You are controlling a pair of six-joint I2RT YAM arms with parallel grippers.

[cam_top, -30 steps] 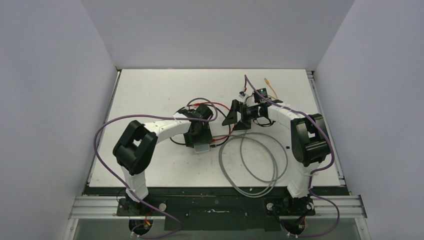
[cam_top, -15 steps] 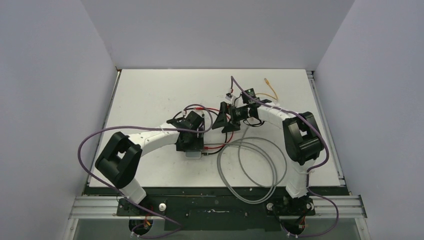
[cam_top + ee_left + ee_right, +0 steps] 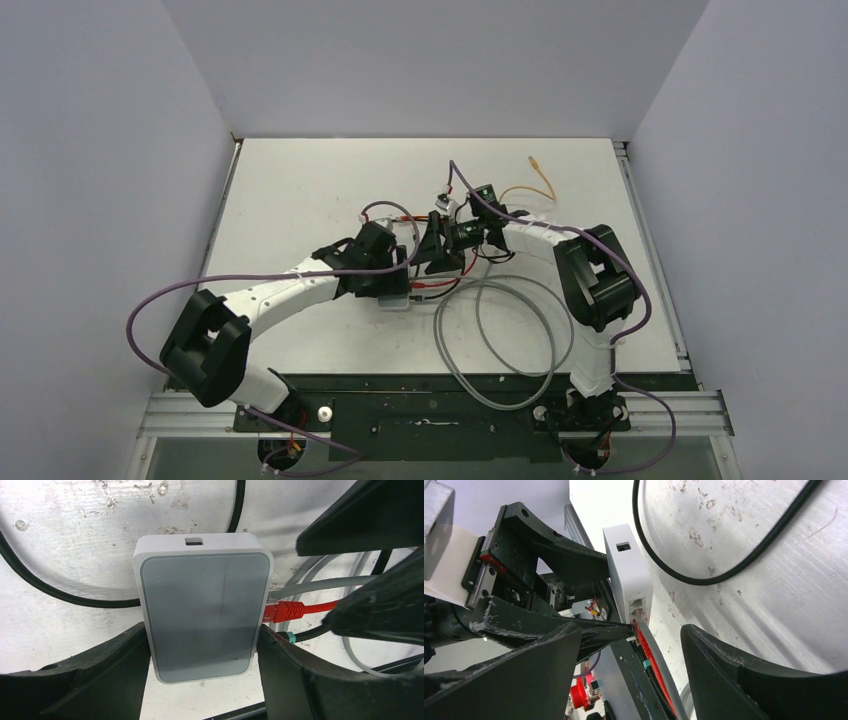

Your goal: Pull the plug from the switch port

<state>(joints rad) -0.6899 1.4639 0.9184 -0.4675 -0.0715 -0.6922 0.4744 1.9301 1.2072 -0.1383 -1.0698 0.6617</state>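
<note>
On the worktop we have the left pincer (image 3: 202,647) clamped on the switch (image 3: 202,605), right pincer (image 3: 631,630) apart around the red plug (image 3: 285,611), not yet pulled.

I can read almost nothing from here. The one candidate is on the switch (image 3: 202,615). Its grey top panel carries a faint raised mark running along the panel's left edge, towards the far corner. In the left wrist view the letters have so little contrast that I cannot make out a single character or name a brand. In the right wrist view, the white side wall of the switch (image 3: 626,565) shows me no print I can read. From the top view, a small white tag (image 3: 443,199) sits beyond the switch (image 3: 397,298), and it is too small for me to read.
</note>
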